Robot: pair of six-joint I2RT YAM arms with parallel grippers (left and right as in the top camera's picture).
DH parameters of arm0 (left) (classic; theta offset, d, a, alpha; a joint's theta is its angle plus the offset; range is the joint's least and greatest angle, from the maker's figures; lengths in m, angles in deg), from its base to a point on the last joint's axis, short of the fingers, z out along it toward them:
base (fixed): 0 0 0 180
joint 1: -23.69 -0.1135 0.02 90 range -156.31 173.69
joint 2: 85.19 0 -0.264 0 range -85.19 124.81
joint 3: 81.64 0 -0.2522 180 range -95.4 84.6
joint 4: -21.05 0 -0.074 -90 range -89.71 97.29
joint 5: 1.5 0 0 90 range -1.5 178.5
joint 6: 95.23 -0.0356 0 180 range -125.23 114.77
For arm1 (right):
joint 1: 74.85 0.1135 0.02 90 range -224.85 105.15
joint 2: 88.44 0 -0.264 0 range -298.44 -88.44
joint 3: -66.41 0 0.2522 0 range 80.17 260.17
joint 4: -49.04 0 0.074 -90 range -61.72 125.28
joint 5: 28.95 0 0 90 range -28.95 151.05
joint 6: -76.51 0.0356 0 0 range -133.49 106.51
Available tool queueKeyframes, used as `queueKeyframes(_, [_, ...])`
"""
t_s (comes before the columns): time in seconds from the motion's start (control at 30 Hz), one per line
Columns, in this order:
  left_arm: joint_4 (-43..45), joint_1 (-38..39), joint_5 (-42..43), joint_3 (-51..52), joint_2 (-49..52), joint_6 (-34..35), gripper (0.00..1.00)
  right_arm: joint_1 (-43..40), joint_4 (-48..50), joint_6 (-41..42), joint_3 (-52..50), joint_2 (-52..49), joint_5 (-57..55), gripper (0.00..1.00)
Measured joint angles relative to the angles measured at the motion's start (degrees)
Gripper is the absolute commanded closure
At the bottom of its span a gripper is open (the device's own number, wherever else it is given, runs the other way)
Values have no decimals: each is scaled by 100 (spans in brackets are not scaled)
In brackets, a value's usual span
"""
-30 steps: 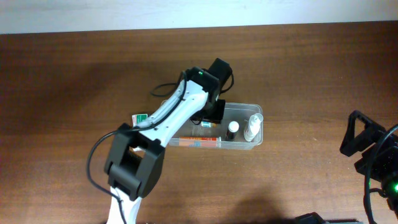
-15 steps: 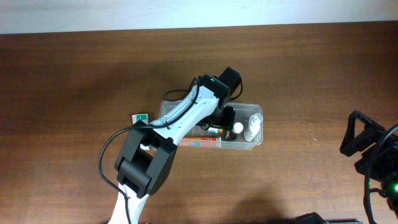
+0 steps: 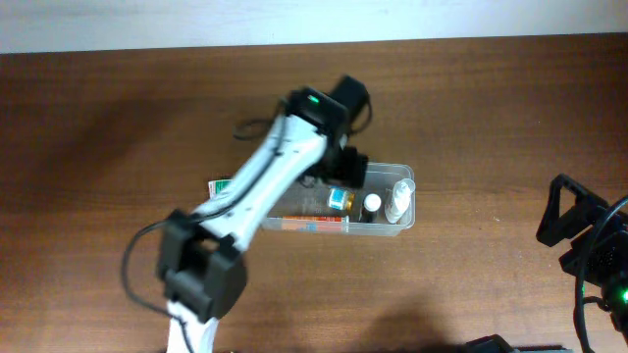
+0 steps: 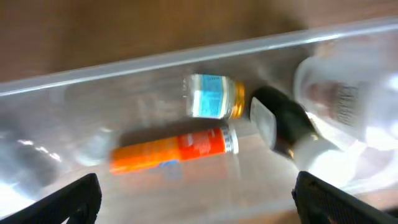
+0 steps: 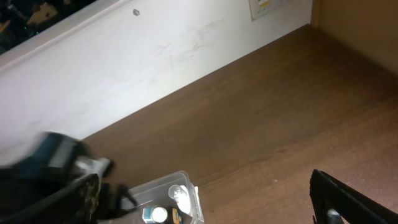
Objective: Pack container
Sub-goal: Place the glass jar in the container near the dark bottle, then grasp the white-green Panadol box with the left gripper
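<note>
The container point(image 3: 407, 179) is a clear tub in the middle of the table. In it lie an orange tube point(image 4: 171, 149), a small blue-labelled bottle point(image 4: 211, 104) with a gold cap, a dark bottle point(image 4: 289, 127) with a white cap and a clear bottle point(image 4: 348, 106). My left gripper point(image 3: 345, 169) hovers over the tub's far side, open; its fingers point(image 4: 68, 199) stand wide apart with nothing between them. My right gripper point(image 3: 587, 235) rests at the table's right edge, open and empty, with both fingers point(image 5: 348, 199) showing in the right wrist view.
A small green-and-white box point(image 3: 221, 186) lies on the table just left of the container. The left arm point(image 3: 265, 186) crosses above the tub's left half. A white wall point(image 5: 155, 56) runs along the table's far edge.
The left gripper has opened and the small blue-labelled bottle now lies loose in the container. The left wrist has drawn back towards the tub's far side. The right arm has not moved.
</note>
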Motion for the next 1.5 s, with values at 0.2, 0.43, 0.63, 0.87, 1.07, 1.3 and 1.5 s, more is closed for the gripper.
queueKeyframes(0.2, [-1152,-966,-745,-289,-1043,-315,1,0,0,0,0,0,0,2])
queueKeyframes(0.43, [-1128,-2074,-1180,162,-1152,-343,1,0,2,0,0,0,0,2])
queueKeyframes(0.63, [-120,-2356,-1202,1665,-1067,-542,1,0,-4,2,0,0,0,2])
queueKeyframes(0.87, [1119,-2774,-883,3414,-1005,-811,1,0,0,0,-4,0,0,2])
queueKeyframes(1.07, [1991,-2826,-669,4350,-1001,-1043,3,0,2,0,-4,0,0,2])
queueKeyframes(1.3, [2588,-2826,-592,4586,-1001,-1447,21,0,0,2,-4,0,0,2])
queueKeyframes(1.5, [2859,-2826,-597,4586,-1001,-1528,50,0,0,0,-4,0,-2,2])
